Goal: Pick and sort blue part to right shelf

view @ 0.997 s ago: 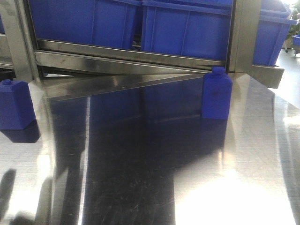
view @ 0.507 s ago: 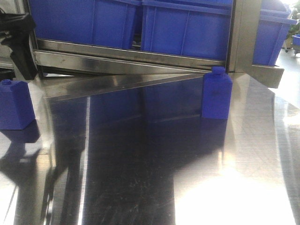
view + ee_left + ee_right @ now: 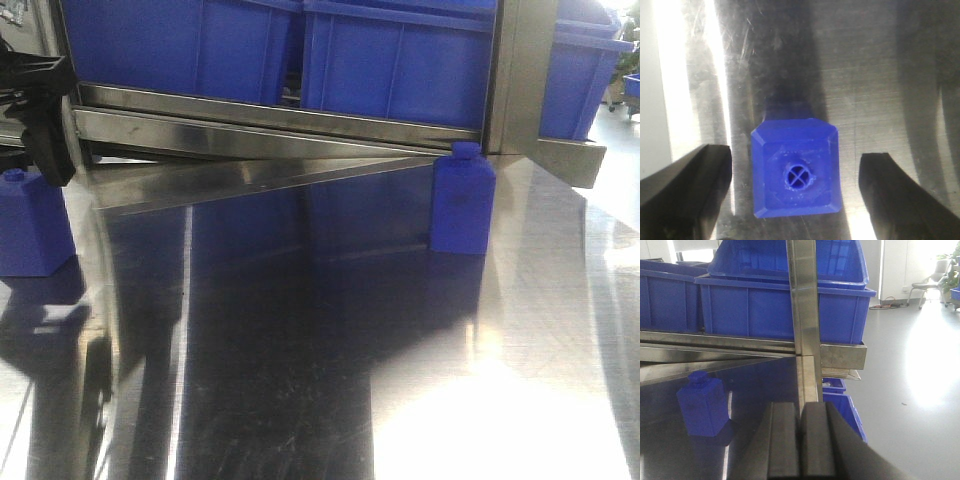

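Observation:
A blue part (image 3: 796,175), a square bottle shape with a round cross-marked neck, stands on the steel table right under my left gripper (image 3: 796,197). That gripper is open, one black finger (image 3: 685,192) on each side of the part with gaps between. In the front view the left gripper (image 3: 45,150) hangs just above this part (image 3: 30,230). A second blue part (image 3: 462,200) (image 3: 704,407) stands at the foot of the right shelf (image 3: 270,130), by its steel post. My right gripper (image 3: 801,440) is shut and empty, to the right of the second part.
Large blue bins (image 3: 390,60) (image 3: 775,310) sit on the rack behind the front rail. A steel upright (image 3: 520,80) (image 3: 805,315) stands beside the second part. The reflective table (image 3: 330,350) ends to the right, with floor and lower blue bins (image 3: 842,405) beyond.
My left gripper has come into the front view from the upper left and dropped slightly over the left blue part. Both parts and the right gripper have stayed put.

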Available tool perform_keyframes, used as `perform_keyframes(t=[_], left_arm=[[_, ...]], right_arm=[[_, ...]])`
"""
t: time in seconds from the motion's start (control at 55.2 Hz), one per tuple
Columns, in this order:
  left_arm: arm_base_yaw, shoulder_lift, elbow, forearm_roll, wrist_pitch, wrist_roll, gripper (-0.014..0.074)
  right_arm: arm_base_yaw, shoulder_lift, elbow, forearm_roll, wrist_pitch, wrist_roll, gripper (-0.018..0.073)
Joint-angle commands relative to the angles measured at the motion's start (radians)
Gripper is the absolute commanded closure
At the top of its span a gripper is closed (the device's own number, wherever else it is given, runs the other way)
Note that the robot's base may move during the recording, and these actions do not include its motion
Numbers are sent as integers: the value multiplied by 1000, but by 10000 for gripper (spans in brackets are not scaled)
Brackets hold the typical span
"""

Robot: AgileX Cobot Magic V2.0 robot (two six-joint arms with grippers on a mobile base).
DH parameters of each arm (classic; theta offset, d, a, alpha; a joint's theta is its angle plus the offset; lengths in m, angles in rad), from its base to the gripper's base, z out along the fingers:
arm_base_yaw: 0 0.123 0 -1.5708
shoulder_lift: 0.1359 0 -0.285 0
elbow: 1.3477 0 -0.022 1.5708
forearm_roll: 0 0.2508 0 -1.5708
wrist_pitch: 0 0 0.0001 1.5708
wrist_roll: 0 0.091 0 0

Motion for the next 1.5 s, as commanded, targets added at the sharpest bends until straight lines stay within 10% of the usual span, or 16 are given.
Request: perform_keyframes(t=[0.0, 0.417, 1.015, 1.486], left_arm=[[-7, -20, -34, -2, -20, -13, 28], [-7, 44, -34, -30, -4, -13, 36], [-7, 29, -56, -30, 74, -1, 281], [-7, -514, 138, 33, -149, 86, 281]], right_arm=[[1, -11, -9, -5, -71, -1, 516], [1, -11, -9, -5, -64, -1, 516], [1, -11, -9, -5, -80, -1, 516], [1, 28, -151, -70, 23, -2, 516]])
